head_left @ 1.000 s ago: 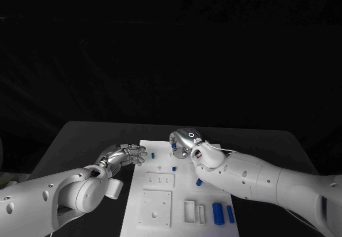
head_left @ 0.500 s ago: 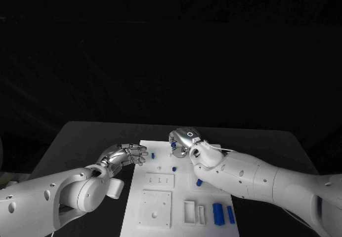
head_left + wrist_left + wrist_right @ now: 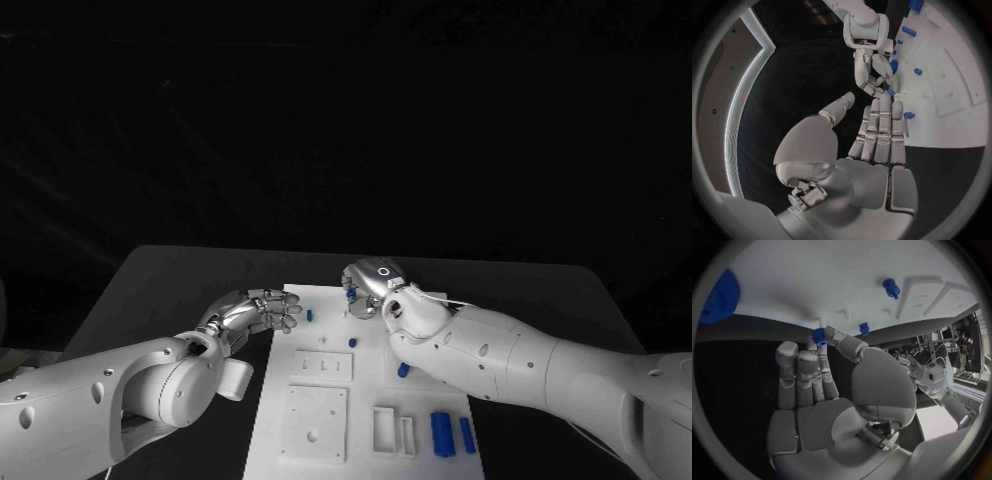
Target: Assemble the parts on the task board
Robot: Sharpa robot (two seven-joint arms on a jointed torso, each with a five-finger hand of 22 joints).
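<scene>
Blue plastic, small and hard-looking: a part [image 3: 819, 335] sits pinched at the tips of my right hand [image 3: 378, 290], thumb against a finger, at the far end of the white task board [image 3: 339, 420]. From the right wrist the piece reads as a short peg with a wider head. Held; the other fingers lie straight alongside.

My left hand [image 3: 254, 313] holds nothing. Fingers extended and close together, thumb apart, the hand at the board's left edge near its far end. From the left wrist its fingertips [image 3: 886, 100] reach toward the board edge close to a small blue peg [image 3: 909, 115]; whether they touch the board I cannot tell.

Other parts on the board: a blue peg [image 3: 309, 314] near the left hand, a blue stud [image 3: 352, 342] in the middle, another blue piece [image 3: 402, 370] beside my right forearm, and two longer blue bars [image 3: 441, 433] at the near end next to a white rectangular frame [image 3: 384, 428].

Handling judgement: the held part looks very light, rigid, ridged at the sides. Likely prone to twisting or popping out if squeezed off-centre. Not fragile, I think, but easy to lose on the black table [image 3: 173, 275]. Best hold is across the body just below the head, leaving the lower end free to enter a socket. Grip pressure modest; keep the axis upright before lowering. Target hole is hidden under my own hand in the head view.
</scene>
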